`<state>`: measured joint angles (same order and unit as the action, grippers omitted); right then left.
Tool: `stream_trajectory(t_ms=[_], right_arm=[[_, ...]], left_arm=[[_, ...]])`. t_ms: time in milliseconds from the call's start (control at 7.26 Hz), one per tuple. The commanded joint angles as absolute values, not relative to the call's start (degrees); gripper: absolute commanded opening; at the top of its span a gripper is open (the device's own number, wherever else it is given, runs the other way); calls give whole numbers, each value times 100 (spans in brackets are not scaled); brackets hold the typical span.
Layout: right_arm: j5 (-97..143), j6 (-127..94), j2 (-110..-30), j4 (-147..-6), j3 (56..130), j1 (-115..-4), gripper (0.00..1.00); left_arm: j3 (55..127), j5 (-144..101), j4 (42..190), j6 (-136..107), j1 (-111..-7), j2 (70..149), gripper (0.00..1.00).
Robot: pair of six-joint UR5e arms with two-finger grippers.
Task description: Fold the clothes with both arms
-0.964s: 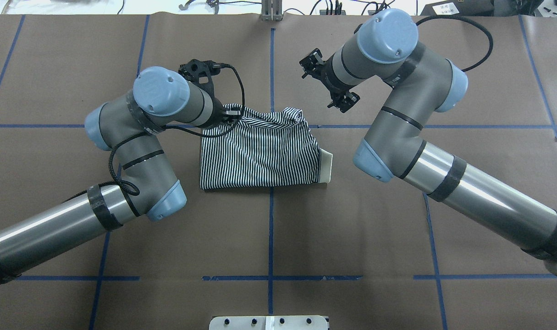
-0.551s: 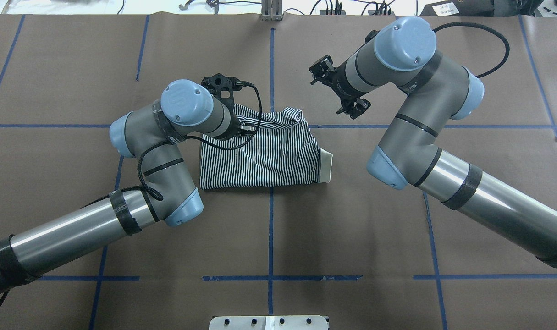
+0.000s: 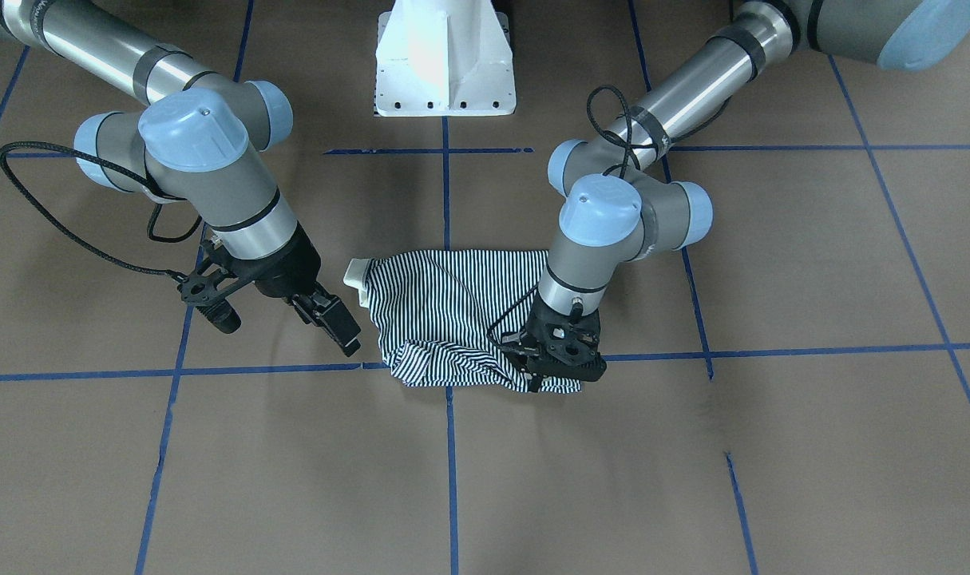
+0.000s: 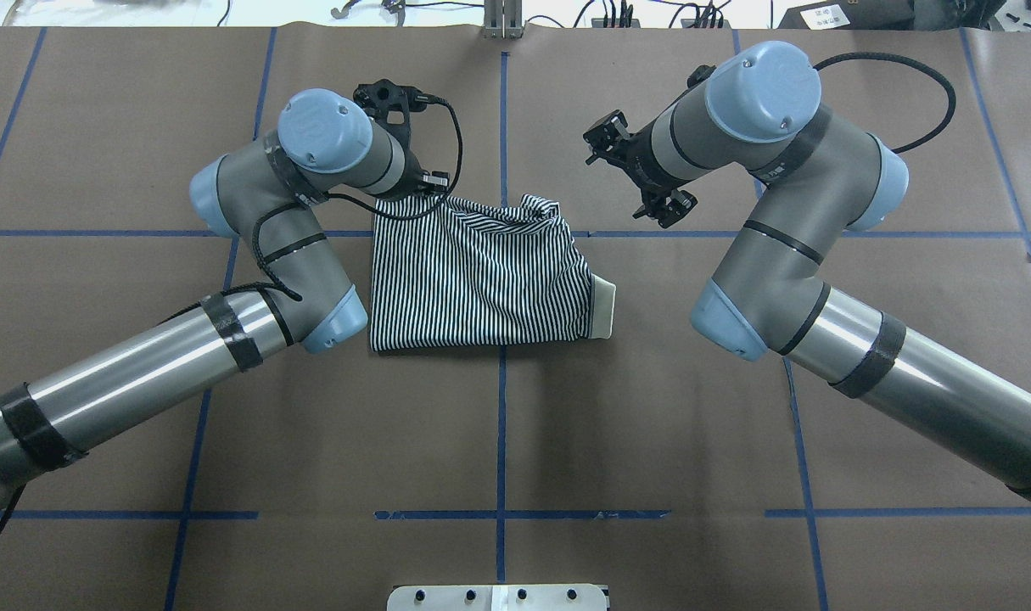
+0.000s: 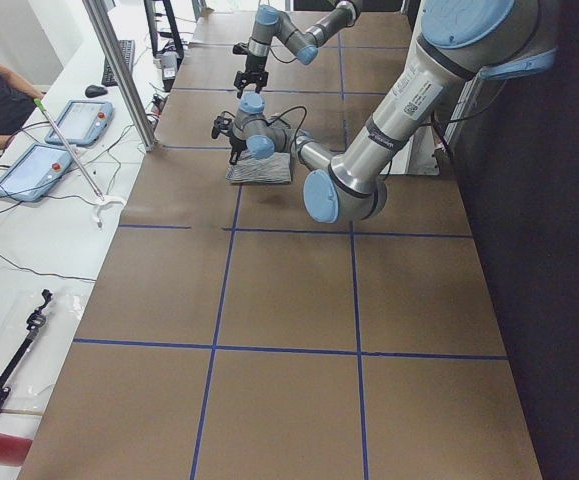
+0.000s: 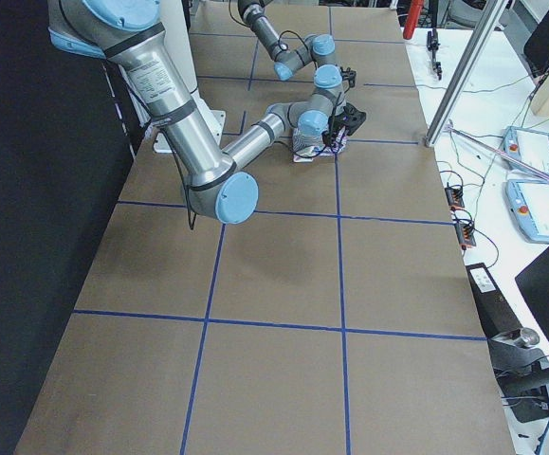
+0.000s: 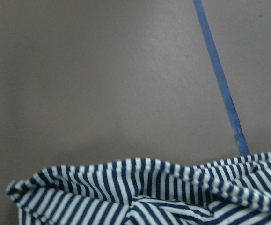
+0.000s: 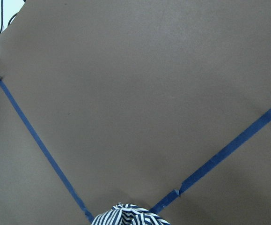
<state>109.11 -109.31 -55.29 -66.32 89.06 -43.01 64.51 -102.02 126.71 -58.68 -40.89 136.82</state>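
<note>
The striped polo shirt [image 4: 481, 271] lies folded into a rough rectangle at the table's middle, its cream collar [image 4: 604, 310] sticking out on the right side. It also shows in the front view [image 3: 445, 307], with a rumpled far edge. My left gripper [image 3: 544, 380] is down on the shirt's far-left corner. Its fingers are hidden under the wrist, so I cannot tell whether they grip the cloth. The left wrist view shows only the shirt's striped edge [image 7: 140, 192]. My right gripper [image 3: 339, 329] hangs open and empty above the table, just right of the shirt [image 4: 666, 212].
The white pedestal base [image 3: 445, 56] stands on the near side of the shirt. Blue tape lines [image 4: 501, 424] cross the brown table cover. Black cables loop off both wrists [image 4: 447, 136]. A bench with tablets [image 5: 29, 165] and an operator runs along the table's far side.
My left wrist swung right over the shirt, then back out to its far-left corner. My right arm drew further right, away from the shirt. The shirt's body stayed put.
</note>
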Motion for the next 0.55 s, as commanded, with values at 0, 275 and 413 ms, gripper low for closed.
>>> stream_trajectory(t_ms=[0,275,413], right_arm=[[10785,-10977,-5537,-6636,8930,-4079,100],[10338,-11013,-5449,-6662,8973,-3553,99],[9962,-11013,-5371,-6888,8930,-3090,79]], left_arm=[[6029,-10248,13148,-5819,-4498,13772,0],[6317,-10806,13114,-5722,-4937,13590,0],[6772,-11167,13131,-5722,-5174,13205,0]])
